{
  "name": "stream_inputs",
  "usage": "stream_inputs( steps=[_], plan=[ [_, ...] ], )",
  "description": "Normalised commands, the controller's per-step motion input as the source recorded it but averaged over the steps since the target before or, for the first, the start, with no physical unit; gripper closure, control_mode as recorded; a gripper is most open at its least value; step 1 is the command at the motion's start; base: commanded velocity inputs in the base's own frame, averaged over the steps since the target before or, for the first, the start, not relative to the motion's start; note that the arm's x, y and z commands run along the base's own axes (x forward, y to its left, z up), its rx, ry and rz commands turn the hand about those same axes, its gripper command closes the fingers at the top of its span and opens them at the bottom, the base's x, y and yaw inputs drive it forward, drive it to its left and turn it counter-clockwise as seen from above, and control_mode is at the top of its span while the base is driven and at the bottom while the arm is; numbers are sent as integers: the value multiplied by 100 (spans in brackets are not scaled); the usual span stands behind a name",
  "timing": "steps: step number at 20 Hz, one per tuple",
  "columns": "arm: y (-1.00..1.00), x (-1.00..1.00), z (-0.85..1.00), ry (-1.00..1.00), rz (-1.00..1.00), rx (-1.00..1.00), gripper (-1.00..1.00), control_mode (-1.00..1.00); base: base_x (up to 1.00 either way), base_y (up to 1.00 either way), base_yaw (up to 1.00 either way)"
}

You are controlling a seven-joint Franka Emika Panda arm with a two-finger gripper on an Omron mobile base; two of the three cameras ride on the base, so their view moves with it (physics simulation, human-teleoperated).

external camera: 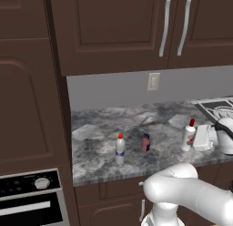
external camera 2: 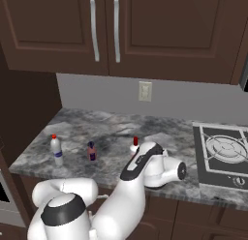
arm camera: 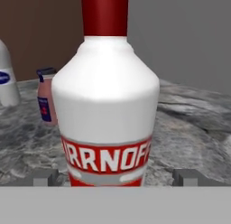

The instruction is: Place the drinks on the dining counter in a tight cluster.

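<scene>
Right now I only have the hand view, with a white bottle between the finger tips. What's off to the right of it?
Observer: A cooktop is set into the same counter, to the right of the white bottle.
Operator: The clear bottle's top is cut off for me. Is it capped?
Observer: Yes, the clear bottle has a red cap.
Operator: Anything overhead?
Observer: Dark wall cabinets hang above the counter.

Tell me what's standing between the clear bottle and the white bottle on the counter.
The short pinkish-red bottle stands between the clear bottle and the white bottle, as the left base view shows.
</scene>
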Motion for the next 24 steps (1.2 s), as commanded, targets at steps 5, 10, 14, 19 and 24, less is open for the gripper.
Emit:
stream_inputs(
  steps=[5,10,14,19,24],
  plan=[
    [9,14,0,0,0,0,-100,-100,0,0,0],
    [6,4,0,0,0,0,-100,-100,0,0,0],
    [0,0,0,0,0,0,-100,-100,0,0,0],
    [0,0,0,0,0,0,100,-100,0,0,0],
    [0,0,0,0,0,0,100,-100,0,0,0]
  ],
)
